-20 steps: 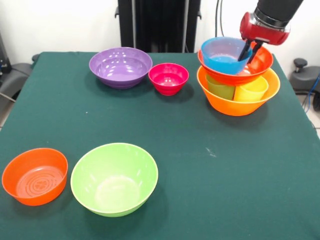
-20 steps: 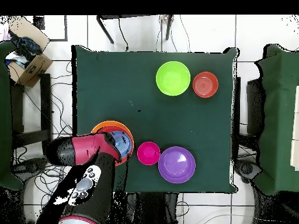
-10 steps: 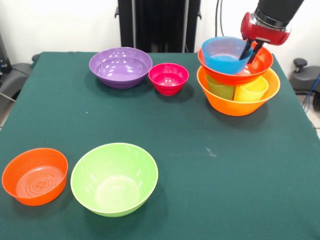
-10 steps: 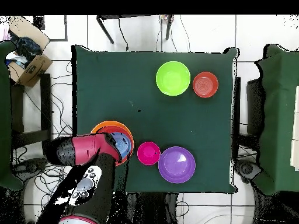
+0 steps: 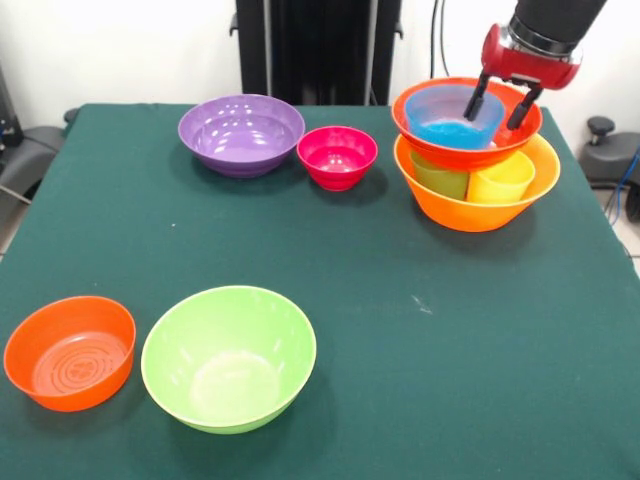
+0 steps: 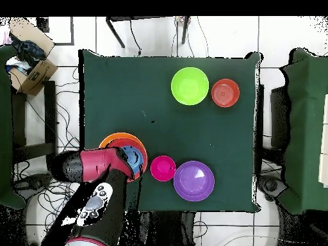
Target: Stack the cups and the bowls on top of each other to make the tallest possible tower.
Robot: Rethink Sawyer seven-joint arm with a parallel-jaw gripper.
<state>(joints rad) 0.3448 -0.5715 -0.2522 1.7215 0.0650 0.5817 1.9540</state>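
At the far right of the front view stands the tower: a big orange bowl (image 5: 470,208) holds a green cup (image 5: 440,177) and a yellow cup (image 5: 503,180). A wide red-orange bowl (image 5: 462,151) rests on the cups, and a small blue bowl (image 5: 446,120) sits inside it. My gripper (image 5: 500,102) is open over the blue bowl's right rim, one finger inside the bowl and one outside. In the overhead view the arm covers most of the tower; the blue bowl (image 6: 134,155) and the orange bowl's rim (image 6: 112,138) show.
Left of the tower are a purple bowl (image 5: 241,133) and a small pink bowl (image 5: 337,156). Near the front left sit a lime green bowl (image 5: 228,356) and a small orange bowl (image 5: 69,351). A cardboard box (image 6: 32,73) lies off the table.
The fingers have spread apart and let go of the blue bowl. It has settled lower and level inside the red-orange bowl.
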